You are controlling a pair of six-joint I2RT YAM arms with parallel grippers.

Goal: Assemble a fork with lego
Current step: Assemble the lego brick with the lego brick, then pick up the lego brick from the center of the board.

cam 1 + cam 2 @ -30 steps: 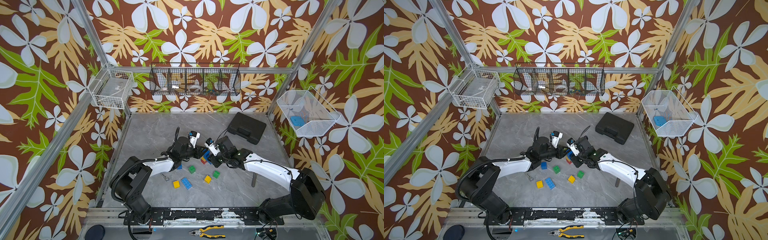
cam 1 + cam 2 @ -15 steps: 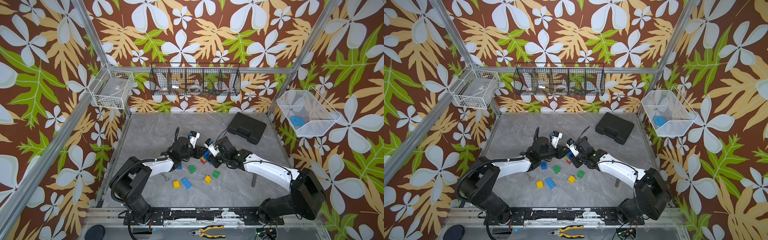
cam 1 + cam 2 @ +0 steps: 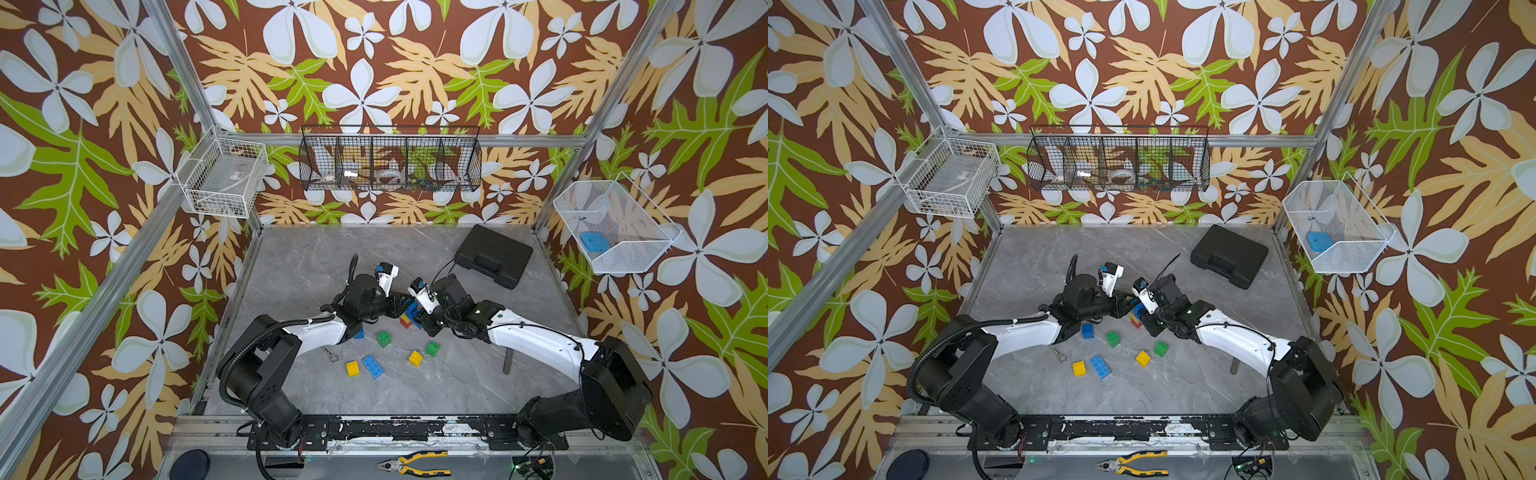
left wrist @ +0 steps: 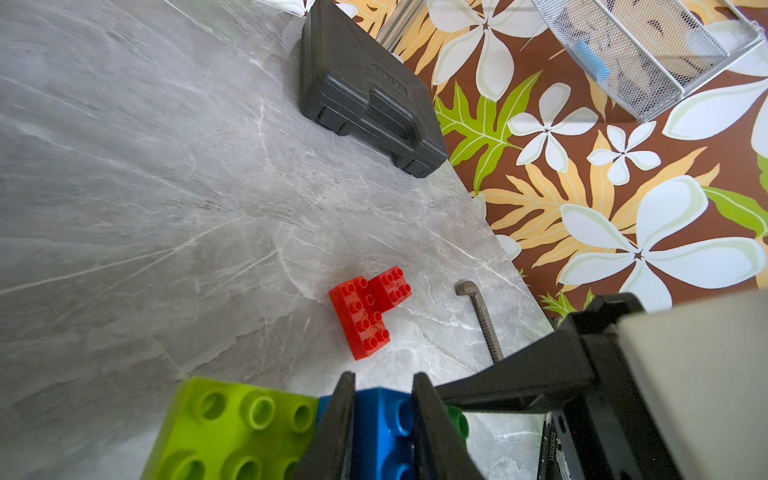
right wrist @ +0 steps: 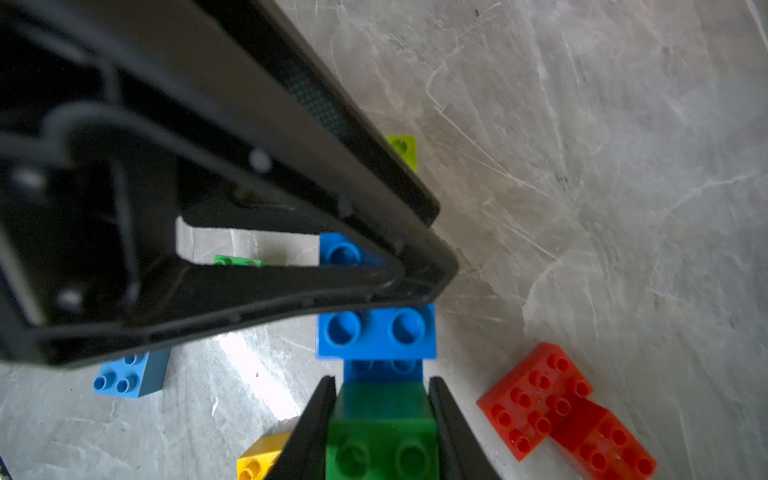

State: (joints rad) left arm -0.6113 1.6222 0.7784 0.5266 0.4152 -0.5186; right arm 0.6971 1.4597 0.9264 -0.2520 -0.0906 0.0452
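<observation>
Mating lego at the centre of the table [image 3: 291,266], with left tool [image 4: 383,386] clamped on the blue brick [image 5: 376,332] and right tool [image 5: 381,382] clamped on the green brick [image 5: 382,440] touching it. Probably calls next for a square, firm press to seat the studs; red pair [image 4: 368,309] lying just beside.

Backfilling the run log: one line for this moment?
left jaws: shut on blue brick | right jaws: shut on green brick | bricks: touching

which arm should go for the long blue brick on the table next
Left, likely. The long blue brick lies nearer the left arm, beside a yellow brick. The left gripper is shut on a blue brick, the right gripper on a green brick of the same stack, so it must release first.
</observation>
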